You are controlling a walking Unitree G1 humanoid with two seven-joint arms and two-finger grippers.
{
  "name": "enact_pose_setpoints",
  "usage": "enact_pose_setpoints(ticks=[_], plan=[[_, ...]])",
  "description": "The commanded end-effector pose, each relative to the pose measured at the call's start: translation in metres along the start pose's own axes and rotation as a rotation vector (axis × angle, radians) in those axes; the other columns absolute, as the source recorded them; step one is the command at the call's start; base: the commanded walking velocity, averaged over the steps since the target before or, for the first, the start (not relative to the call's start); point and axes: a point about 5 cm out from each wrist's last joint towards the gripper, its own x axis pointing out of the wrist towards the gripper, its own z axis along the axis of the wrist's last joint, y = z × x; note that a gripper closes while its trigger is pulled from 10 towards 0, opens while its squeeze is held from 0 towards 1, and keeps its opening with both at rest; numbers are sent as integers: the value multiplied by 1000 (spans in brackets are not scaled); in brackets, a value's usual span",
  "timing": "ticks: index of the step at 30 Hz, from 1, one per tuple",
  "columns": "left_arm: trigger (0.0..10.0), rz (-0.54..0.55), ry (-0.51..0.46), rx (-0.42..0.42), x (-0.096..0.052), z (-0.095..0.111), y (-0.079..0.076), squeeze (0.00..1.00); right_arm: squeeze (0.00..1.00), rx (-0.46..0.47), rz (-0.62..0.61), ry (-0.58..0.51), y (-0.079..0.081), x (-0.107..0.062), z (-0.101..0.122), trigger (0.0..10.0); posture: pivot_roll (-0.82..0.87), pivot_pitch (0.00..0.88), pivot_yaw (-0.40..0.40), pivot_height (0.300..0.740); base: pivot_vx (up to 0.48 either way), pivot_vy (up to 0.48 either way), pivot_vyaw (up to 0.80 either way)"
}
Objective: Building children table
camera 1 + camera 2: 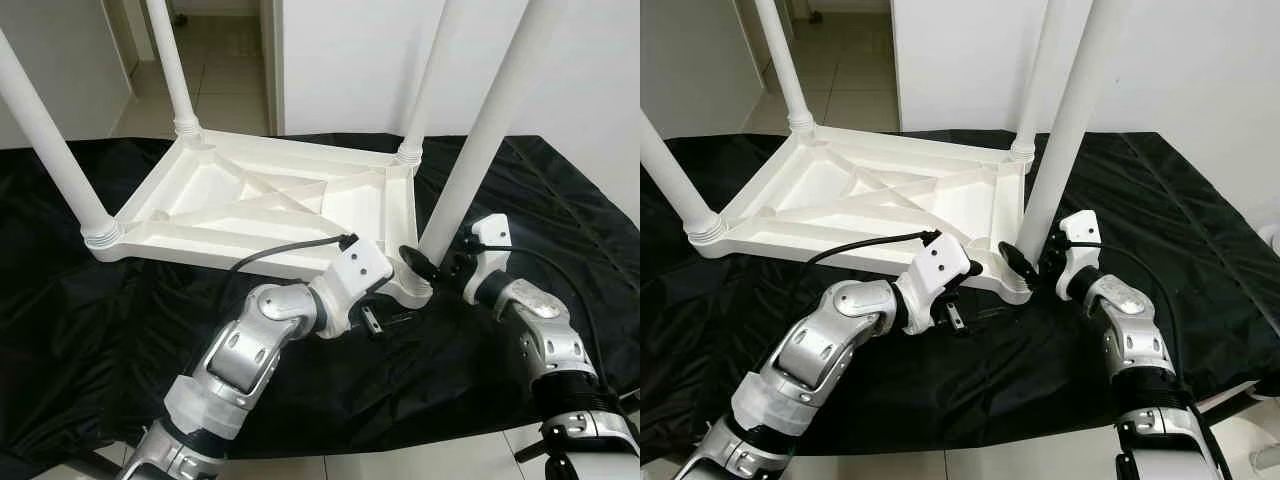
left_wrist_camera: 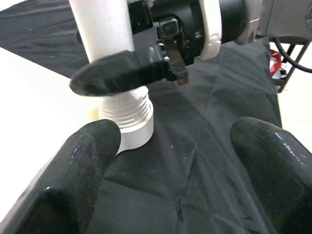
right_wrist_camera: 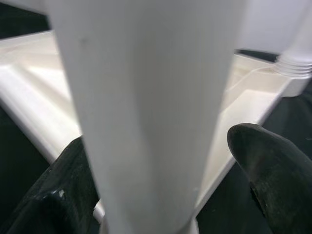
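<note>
From the head, the upturned white table top [image 1: 250, 205] lies on the black cloth [image 1: 90, 310], the near-right leg [image 1: 480, 140] standing in its corner socket. The left wrist view shows the left gripper [image 2: 161, 161] spread beside the threaded base. The right wrist view shows the right gripper [image 3: 161, 180] straddling the leg, spread; cross-threading could tilt it.

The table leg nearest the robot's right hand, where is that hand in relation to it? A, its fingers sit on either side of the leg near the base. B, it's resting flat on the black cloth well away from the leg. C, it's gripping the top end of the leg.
A: the right hand has a black finger on each side of the white table leg, low near its threaded socket.
</note>
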Motion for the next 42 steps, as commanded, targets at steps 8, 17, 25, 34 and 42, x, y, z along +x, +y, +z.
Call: enact_pose_setpoints(ticks=[8, 17, 25, 34, 42], plan=[[10000, 230, 5, 9, 2, 2, 13, 0, 0, -17, 74, 57, -8, 1, -2, 0, -52, 1, 1, 740, 0, 0, 0], [10000, 248, -6, 11, 3, 4, 17, 0, 0, 10, 72, 70, -10, -3, -8, 0, -54, 1, -5, 740, 0, 0, 0], [10000, 259, -8, 10, 2, 5, 18, 0, 0, 89, -45, 19, -4, 3, -9, 10000, -53, 0, -8, 740, 0, 0, 0], [10000, 269, -12, 8, 1, 5, 21, 0, 0, 169, -345, 3, 8, 14, -8, 10000, -52, 0, -15, 740, 0, 0, 0], [10000, 276, -17, 5, 1, 5, 23, 0, 0, 299, -635, -41, 27, 19, -7, 10000, -50, 0, -14, 740, 0, 0, 0]])
